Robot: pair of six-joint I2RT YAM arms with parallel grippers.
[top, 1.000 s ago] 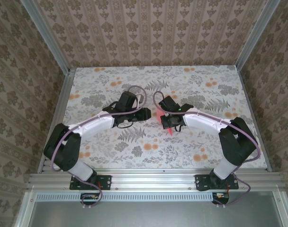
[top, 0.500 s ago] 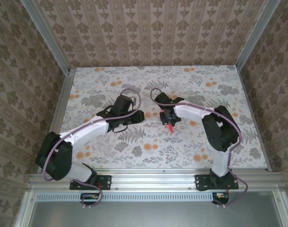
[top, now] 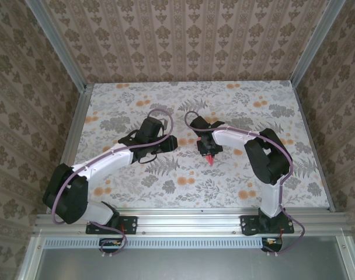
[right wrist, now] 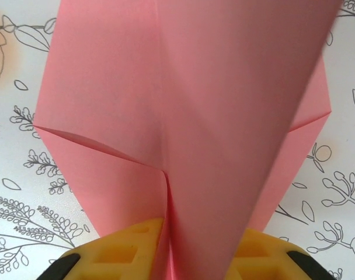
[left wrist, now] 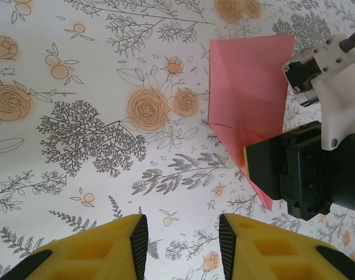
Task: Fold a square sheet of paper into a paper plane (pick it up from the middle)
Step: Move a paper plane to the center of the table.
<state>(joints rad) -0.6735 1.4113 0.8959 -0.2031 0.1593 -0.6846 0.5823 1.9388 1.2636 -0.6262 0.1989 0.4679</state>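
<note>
Okay, nearest in the top view: left arm base (top: pixel 110 220) and right arm base (top: pixel 265 223) bolted on the metal rail (top: pixel 183 217), both arms reaching in over the floral table (top: pixel 253 186) toward its middle. Left gripper (left wrist: pixel 182 228): yellow fingers (left wrist: pixel 116 248) spread, nothing between them, hanging over bare tabletop, near the right gripper (right wrist: pixel 201 233) but apart from it. Right gripper: 2 yellow pads (right wrist: pixel 128 248) sit either side of the raised centre fold of the paper plane (left wrist: pixel 244 87); cannot tell if they pinch it or only flank it. Paper plane is salmon pink, partly folded, 1 pointed end and 1 square end, 2 diagonal creases meeting the centre crease. It sits mid-table, and in the top view its point pokes out below the right gripper toward the near edge. Beyond, the far half of the table has printed orange flowers (top: pixel 259 104) and grey leaves, then patterned walls (top: pixel 183 35).
</note>
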